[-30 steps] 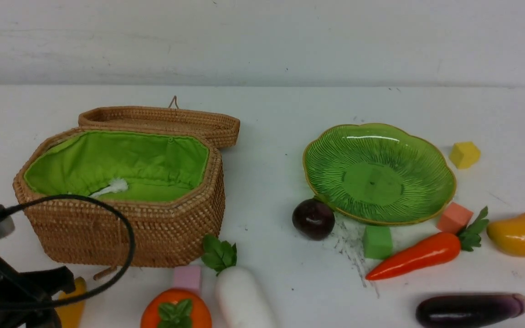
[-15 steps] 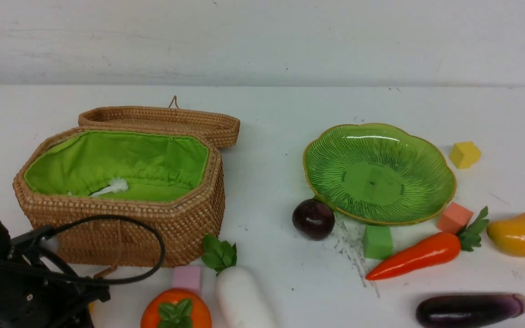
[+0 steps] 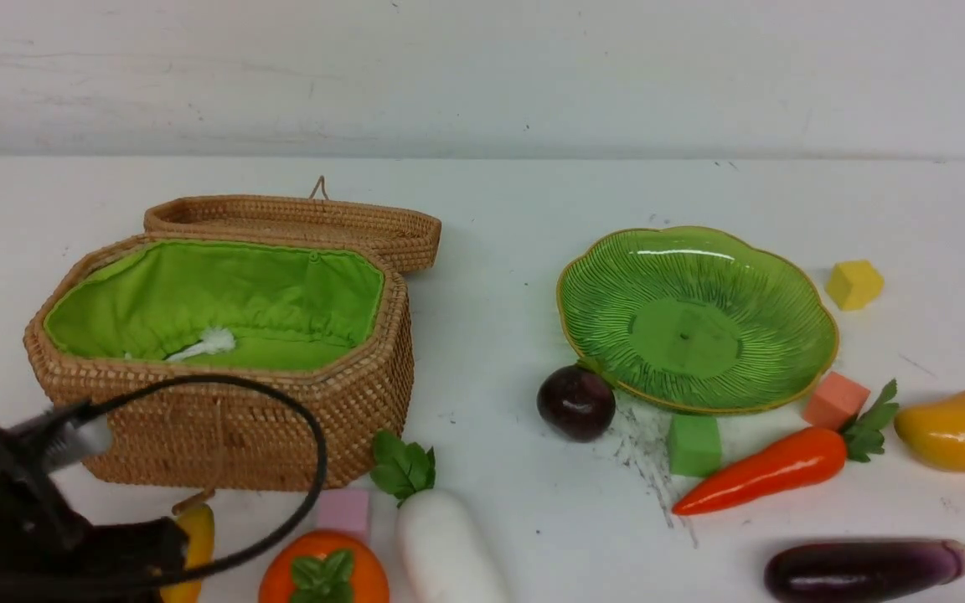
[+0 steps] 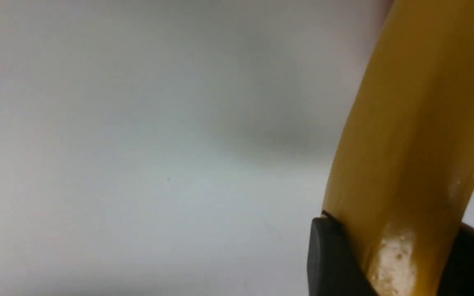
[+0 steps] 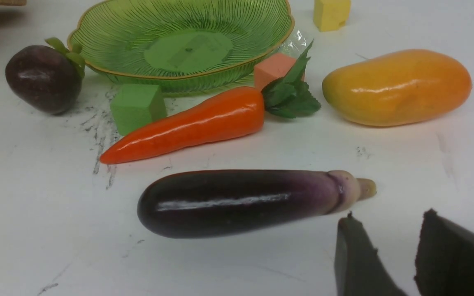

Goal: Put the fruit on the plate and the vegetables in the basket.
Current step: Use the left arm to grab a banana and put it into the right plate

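While the left pincer [image 4: 401, 257] pinches the banana [image 4: 418, 102] and right pincer [image 5: 389, 222] gapes, the basket [image 3: 281, 419] shows green lining [image 3: 265, 293]

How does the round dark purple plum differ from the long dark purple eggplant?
The round dark purple plum is ball-shaped; the long dark purple eggplant is stretched out and clearly bigger. The plum has green leaves, the eggplant a pale stem end. Both are glossy and dark purple.

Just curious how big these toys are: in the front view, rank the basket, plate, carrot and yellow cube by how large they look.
1. basket
2. plate
3. carrot
4. yellow cube, though it sits farther back than the carrot, which shrinks it somewhat.
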